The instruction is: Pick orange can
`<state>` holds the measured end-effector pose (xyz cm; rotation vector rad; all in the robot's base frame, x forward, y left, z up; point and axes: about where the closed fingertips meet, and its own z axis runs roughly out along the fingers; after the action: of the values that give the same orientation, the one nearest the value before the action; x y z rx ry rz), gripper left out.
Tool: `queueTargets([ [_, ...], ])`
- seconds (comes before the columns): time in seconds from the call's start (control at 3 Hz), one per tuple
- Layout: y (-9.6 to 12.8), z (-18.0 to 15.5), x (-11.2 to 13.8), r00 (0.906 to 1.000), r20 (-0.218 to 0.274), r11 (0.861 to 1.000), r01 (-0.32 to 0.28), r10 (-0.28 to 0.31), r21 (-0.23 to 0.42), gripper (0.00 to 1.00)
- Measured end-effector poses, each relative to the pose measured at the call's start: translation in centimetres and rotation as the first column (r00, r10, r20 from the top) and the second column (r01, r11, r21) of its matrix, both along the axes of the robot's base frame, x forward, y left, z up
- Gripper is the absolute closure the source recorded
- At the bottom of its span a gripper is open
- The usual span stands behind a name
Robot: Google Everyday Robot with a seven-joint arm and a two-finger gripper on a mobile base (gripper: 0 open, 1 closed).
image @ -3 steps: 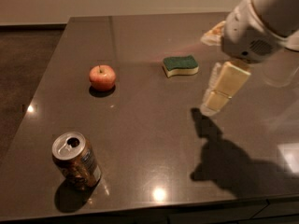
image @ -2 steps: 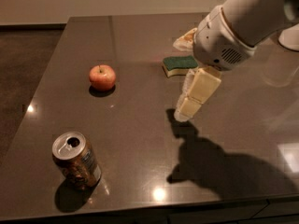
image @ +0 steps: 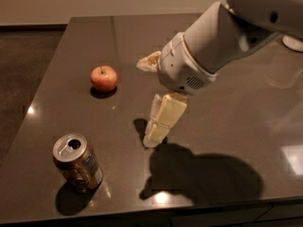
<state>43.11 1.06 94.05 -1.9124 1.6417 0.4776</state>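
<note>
The orange can (image: 77,161) stands upright on the dark table (image: 57,103) near the front left, with a silver top with an open pull-tab hole and an orange-brown side. My gripper (image: 145,104) hangs over the middle of the table, to the right of the can and a little farther back, well apart from it. Its cream fingers (image: 162,119) are spread wide, open and empty. One finger points down toward the table; the other (image: 148,63) points left near the wrist.
A red apple (image: 103,78) sits at the left middle, behind the can. My large white arm (image: 222,46) covers the upper right of the table. A white object (image: 293,42) shows at the far right edge. The table's front edge runs just below the can.
My arm and gripper have moved left and toward the front, closer to the can. The green sponge seen earlier is hidden behind the arm. The can and the apple have not moved.
</note>
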Motion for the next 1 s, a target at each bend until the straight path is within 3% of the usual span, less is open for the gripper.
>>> queueTargets([
  [0.67, 4.6, -2.0, -5.1, 0.9931, -0.014, 0.992, -0.116, 0.117, 0.048, 0.00],
  [1.0, 6.0, -2.6, -6.9, 0.9923, -0.008, 0.990, -0.123, 0.124, 0.068, 0.00],
])
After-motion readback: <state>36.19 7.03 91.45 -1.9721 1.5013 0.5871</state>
